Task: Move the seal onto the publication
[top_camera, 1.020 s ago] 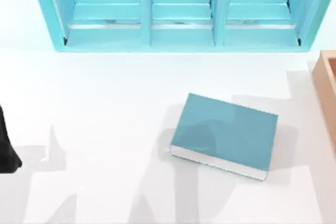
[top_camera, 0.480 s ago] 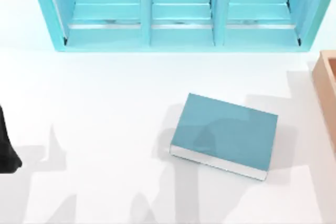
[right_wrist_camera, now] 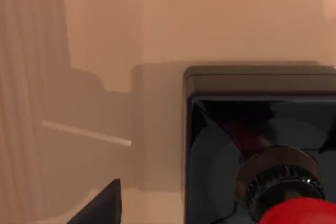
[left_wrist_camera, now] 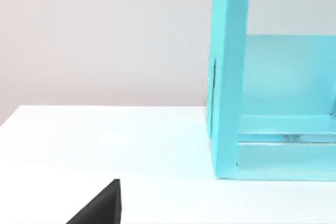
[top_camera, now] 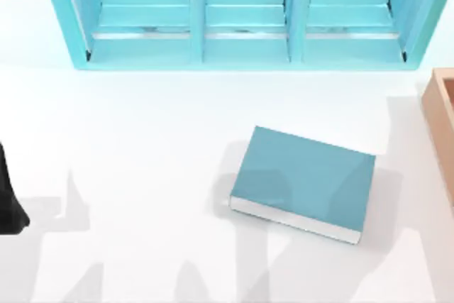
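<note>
Seal [right_wrist_camera: 262, 156] close under right gripper, ungrasped.

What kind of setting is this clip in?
Most likely a rendered tabletop workspace, office-like: a plain white table with a light-blue shelf unit, a teal book and a stamp lying in a tan wooden box.

Teal-blue publication [top_camera: 305, 179], black-based red-knobbed seal [right_wrist_camera: 262, 145], light-blue shelf [top_camera: 241, 15]

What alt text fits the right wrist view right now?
A seal with a black square base and a glossy red knob sits close below the camera on a tan wooden surface. A dark gripper finger shows at the frame edge.
</note>
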Motion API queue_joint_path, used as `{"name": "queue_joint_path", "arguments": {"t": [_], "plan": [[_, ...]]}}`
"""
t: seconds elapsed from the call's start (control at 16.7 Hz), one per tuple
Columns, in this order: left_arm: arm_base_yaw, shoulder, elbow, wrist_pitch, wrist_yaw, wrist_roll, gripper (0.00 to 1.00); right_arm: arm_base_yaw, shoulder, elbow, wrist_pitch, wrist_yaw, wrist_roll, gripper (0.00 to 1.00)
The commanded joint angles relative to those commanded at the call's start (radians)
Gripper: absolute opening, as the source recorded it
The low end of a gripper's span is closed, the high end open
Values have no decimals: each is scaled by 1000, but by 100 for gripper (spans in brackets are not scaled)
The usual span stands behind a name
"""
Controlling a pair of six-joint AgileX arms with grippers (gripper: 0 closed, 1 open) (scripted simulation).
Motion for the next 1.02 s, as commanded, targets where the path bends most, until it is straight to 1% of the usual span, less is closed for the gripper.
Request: {"name": "queue_joint_path", "arguments": {"t": [0.24, 1.02], "plan": [[0, 0, 0, 0, 0, 0, 100, 0, 1, -1, 1, 0, 0, 100], [0, 0, 0, 0, 0, 0, 100, 0, 1, -1, 1, 0, 0, 2]]}}
